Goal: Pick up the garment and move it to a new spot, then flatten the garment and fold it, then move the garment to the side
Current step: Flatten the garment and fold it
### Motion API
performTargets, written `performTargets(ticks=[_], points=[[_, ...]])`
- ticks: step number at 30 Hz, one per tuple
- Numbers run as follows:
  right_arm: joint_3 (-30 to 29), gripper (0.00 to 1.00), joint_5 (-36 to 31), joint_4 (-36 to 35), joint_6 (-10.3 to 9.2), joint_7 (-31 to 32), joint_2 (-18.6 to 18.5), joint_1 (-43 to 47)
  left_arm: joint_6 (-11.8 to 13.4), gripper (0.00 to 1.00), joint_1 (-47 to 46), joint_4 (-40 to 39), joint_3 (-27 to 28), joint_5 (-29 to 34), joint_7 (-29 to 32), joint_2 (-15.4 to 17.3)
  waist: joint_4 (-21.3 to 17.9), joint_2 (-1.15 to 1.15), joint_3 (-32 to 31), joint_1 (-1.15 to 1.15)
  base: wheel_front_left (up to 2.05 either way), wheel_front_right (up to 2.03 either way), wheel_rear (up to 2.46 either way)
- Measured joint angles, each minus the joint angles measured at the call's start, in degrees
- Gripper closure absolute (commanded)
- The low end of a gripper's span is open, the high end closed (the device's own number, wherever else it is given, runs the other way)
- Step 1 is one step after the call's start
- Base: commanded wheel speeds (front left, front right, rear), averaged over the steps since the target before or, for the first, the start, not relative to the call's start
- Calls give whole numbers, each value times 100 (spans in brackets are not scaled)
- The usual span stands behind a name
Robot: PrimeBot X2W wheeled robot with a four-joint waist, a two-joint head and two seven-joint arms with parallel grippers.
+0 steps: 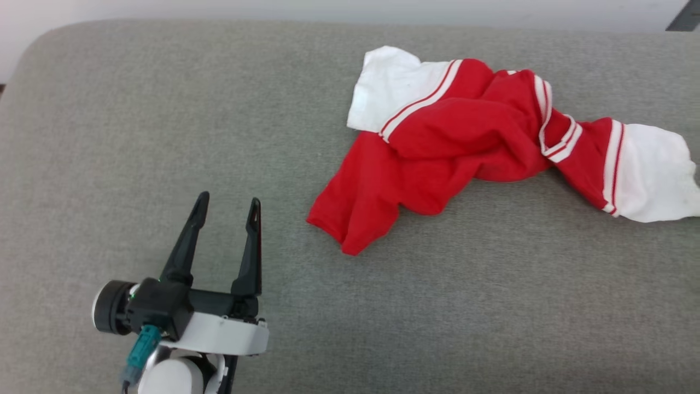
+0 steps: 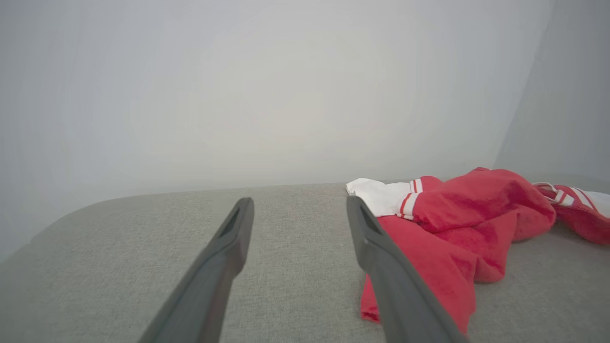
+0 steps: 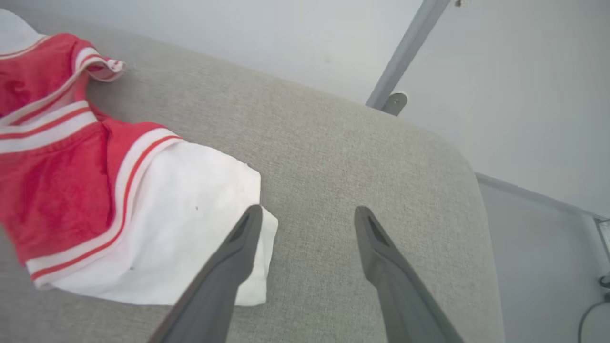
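Sprawling crumpled across the grey cushion (image 1: 164,109), the garment (image 1: 465,142) was found with its long axis crosswise, ahead and rightward of the empty, wide-spread left gripper (image 1: 229,198), whereas its white sleeve (image 3: 181,214) was met just left of the nearer right gripper (image 3: 309,209), likewise spread and empty.

head cam: high, looking steeply down on the grey fabric tabletop (image 1: 109,137), wide enough for the whole red jersey (image 1: 465,137) upper right and the left gripper (image 1: 229,198) lower left. left wrist cam: low, near-level across the tabletop toward the wall (image 2: 286,95), jersey at right. right wrist cam: close, angled down over one white sleeve (image 3: 190,214) near the tabletop's rounded corner. all three share the jersey.
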Motion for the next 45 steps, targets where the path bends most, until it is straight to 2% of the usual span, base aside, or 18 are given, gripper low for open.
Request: performTargets(ticks=[6,10,13,16,21,24,29,31,37,41,45], points=[[9,0,-48,-801,0,-873,22,379,-25,0,114,31,36,-2,0,10,-176,0,-86,0,0,0,0],[-334,0,-171,-1174,0,-1605,459,825,-79,0,37,112,-91,0,1,207,-320,0,-137,0,0,0,0],[-619,0,-304,-1468,-1,-2082,979,1264,-129,0,-377,296,-348,44,0,560,-459,0,-153,0,0,0,0],[-802,0,-378,-1786,-1,-2466,1574,1694,-149,0,-983,547,-800,-16,256,1031,-638,0,-151,0,0,0,0],[-948,0,-444,-2136,-1,-2829,2449,2089,-157,0,-2369,1057,-1848,-834,818,1958,-1026,0,-86,0,0,0,0],[-864,0,-475,-2261,-1,-2904,2807,2123,-158,0,-3223,1529,-2471,-1561,1300,2408,-1303,0,-11,0,0,0,0],[-676,0,-487,-2309,-1,-2934,3144,1977,-158,0,-4788,2377,-3399,-2705,2302,2982,-1815,0,188,0,0,0,0],[-620,0,-459,-2351,-1,-2937,3261,1857,-158,0,-5275,2754,-3667,-3300,2883,3061,-2018,0,297,0,0,0,0],[-300,0,-358,-2370,-1,-2938,3574,1618,-159,0,-6493,3426,-4598,-4306,4493,3389,-2547,0,749,0,0,0,0],[-40,0,-354,-2381,-1,-2938,3675,1486,-158,0,-6979,3845,-5001,-4648,5439,3552,-2858,0,1067,0,0,0,0],[230,0,-366,-2476,-1,-2938,3715,1337,-160,0,-7324,4146,-5144,-4945,6019,3632,-3127,0,1376,0,0,0,0]])
